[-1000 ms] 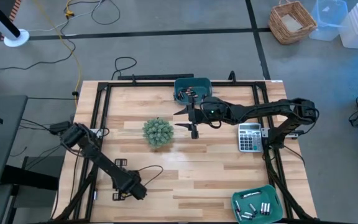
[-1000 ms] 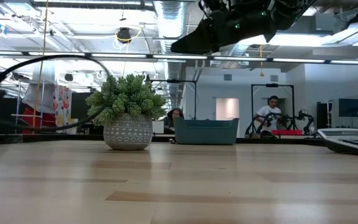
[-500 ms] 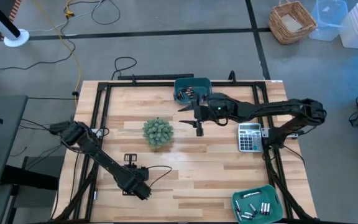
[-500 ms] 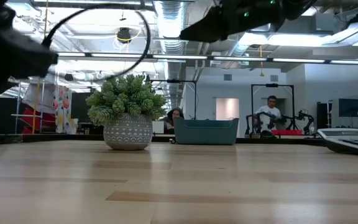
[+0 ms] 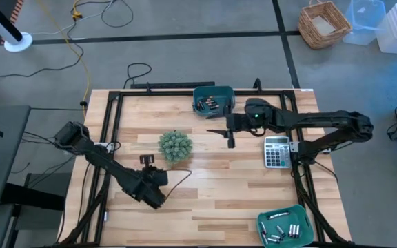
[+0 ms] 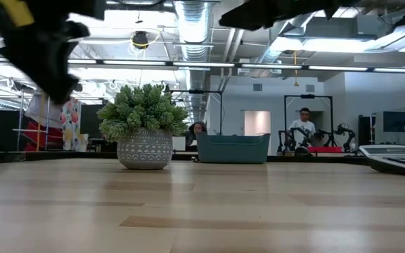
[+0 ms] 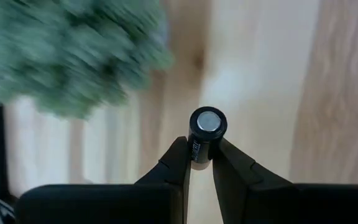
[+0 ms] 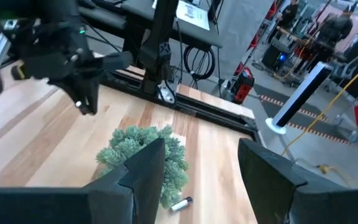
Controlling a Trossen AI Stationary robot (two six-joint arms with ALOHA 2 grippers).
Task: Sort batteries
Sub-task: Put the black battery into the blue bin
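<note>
Here the left gripper [image 7: 201, 163] clenches a dark battery [image 7: 205, 132] upright between its fingertips, just beside the potted plant [image 5: 175, 145] on the wooden table [image 5: 212, 186]. The right gripper [image 5: 219, 136] hangs released and empty near the far teal bin [image 5: 213, 98]. Another battery [image 8: 181, 203] lies flat beside the plant.

Potted plant [image 5: 176, 146], calculator [image 5: 276, 151], table [image 5: 205, 193]

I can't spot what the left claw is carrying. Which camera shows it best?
The left wrist view: a dark battery with a silvery end stands pinched between the left claw. The high view shows only that claw near the potted plant; the low view shows a dark blur.
</note>
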